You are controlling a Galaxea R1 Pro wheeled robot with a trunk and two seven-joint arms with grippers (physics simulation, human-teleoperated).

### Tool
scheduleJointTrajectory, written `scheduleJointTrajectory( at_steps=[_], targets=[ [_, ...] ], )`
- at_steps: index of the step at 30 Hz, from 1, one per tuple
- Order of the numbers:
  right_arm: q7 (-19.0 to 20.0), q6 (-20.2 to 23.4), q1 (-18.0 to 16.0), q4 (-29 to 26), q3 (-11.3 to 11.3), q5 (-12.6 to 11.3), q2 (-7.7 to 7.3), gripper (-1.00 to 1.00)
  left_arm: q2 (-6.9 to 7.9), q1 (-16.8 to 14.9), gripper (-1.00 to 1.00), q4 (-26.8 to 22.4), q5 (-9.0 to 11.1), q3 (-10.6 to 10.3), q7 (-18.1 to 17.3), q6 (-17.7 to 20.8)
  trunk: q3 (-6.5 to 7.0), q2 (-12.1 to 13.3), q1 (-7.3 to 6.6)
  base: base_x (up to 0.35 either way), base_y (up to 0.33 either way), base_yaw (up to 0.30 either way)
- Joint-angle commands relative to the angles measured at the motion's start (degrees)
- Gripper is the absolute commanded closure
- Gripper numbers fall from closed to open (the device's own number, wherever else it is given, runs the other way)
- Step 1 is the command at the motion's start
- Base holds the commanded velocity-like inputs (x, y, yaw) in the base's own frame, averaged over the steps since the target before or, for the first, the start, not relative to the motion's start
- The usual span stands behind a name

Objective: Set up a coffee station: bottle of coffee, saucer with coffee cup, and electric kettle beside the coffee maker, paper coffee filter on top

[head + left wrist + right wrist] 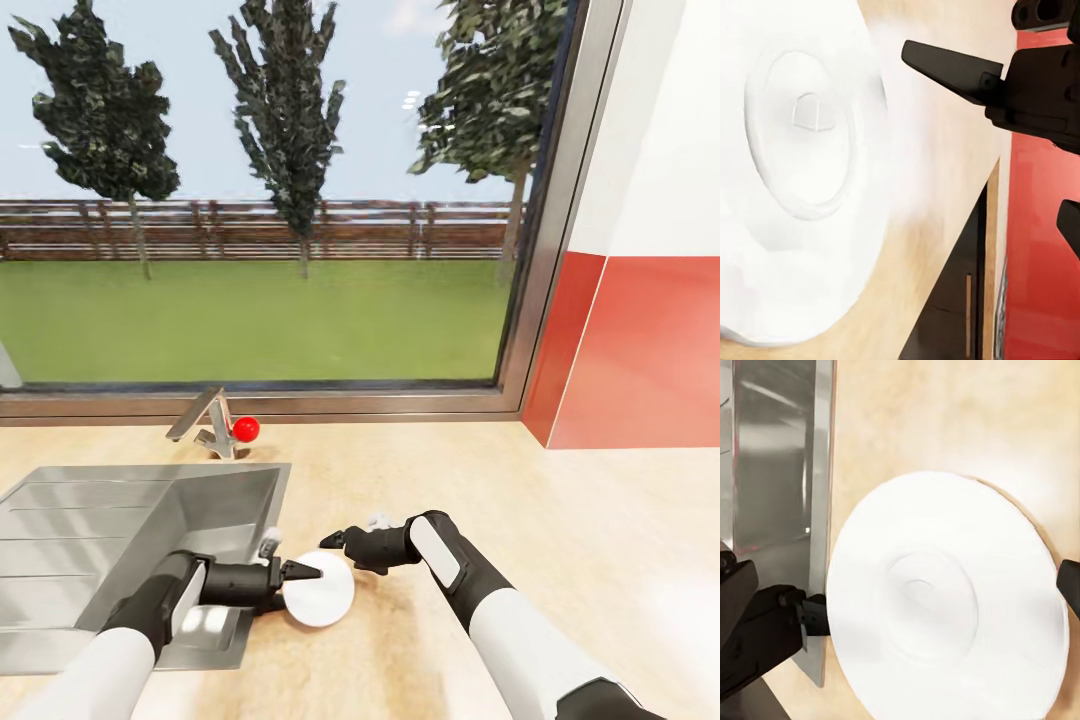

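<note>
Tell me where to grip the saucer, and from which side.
Take the saucer by its thin rim; the centre is a shallow ring with nothing to pinch. It is held above the kitchen countertop beside the sink; come in from the sink side, where the left gripper already sits at the edge, one finger over the rim and one under it.

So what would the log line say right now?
saucer: held in left gripper above kitchen countertop beside sink | left gripper: at its edge | right gripper: above, empty
</note>
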Motion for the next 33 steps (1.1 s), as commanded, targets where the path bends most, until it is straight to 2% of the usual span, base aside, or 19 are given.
scheduleJointTrajectory(
  at_steps=[1,7,16,17,33],
  targets=[
    [0.5,0.1,-0.1,0.0,0.0,0.5,0.00,-1.00,-0.21,-0.1,-1.00,-0.1,-0.3,0.2,-0.4,0.5,-0.14,-0.1,0.04,0.000,0.000,0.000],
    [0.5,0.1,-0.1,0.0,0.0,0.5,0.00,-1.00,-0.84,-0.1,-1.00,-0.1,-0.3,0.2,-0.4,0.5,-0.14,-0.1,0.04,0.000,0.000,0.000],
    [0.5,0.1,-0.1,0.0,0.0,0.5,0.00,-1.00,-0.79,-0.1,-1.00,-0.1,-0.4,0.1,-0.4,0.5,-0.14,-0.1,0.04,0.002,0.000,0.000],
    [0.5,0.1,-0.1,0.0,0.0,0.5,0.00,-1.00,-0.76,-0.1,1.00,-0.1,-0.4,0.1,-0.4,0.5,-0.14,-0.1,0.04,0.049,0.000,0.000],
    [0.5,0.1,-0.1,0.0,0.0,0.5,0.00,-1.00,-0.47,-0.1,1.00,-0.2,-0.3,-0.2,-0.4,0.5,-0.14,-0.1,0.04,0.046,0.000,0.000]
  ],
)
